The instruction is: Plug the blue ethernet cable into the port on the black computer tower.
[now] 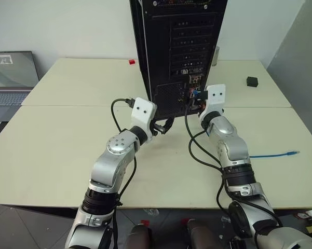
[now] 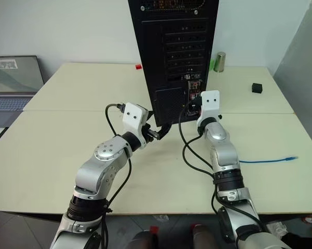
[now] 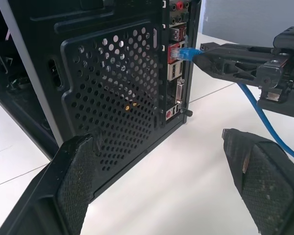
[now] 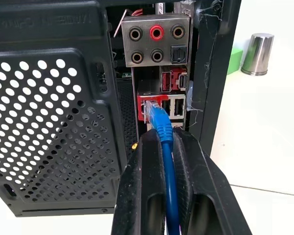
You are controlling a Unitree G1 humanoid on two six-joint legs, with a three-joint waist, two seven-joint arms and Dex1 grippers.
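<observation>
Right end effector (image 4: 167, 147) pinched shut on the blue ethernet cable (image 4: 162, 125), plug tip at the red-framed port at frame centre on the black computer tower (image 4: 54, 98), apparently not fully seated. Left end effector (image 3: 161, 181) spread wide, empty, low near the mesh grille. Risks: slight misalignment jamming the plug; thin cord buckling under push; tower sliding on the worktop (image 1: 57, 150).

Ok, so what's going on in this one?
The robot is plugging the blue ethernet cable into the black computer tower. The right gripper is shut on the cable just behind its plug, with the plug tip at the red-framed port on the rear panel; whether it is fully seated is not clear. The left gripper hovers open beside the tower, holding nothing.
</observation>
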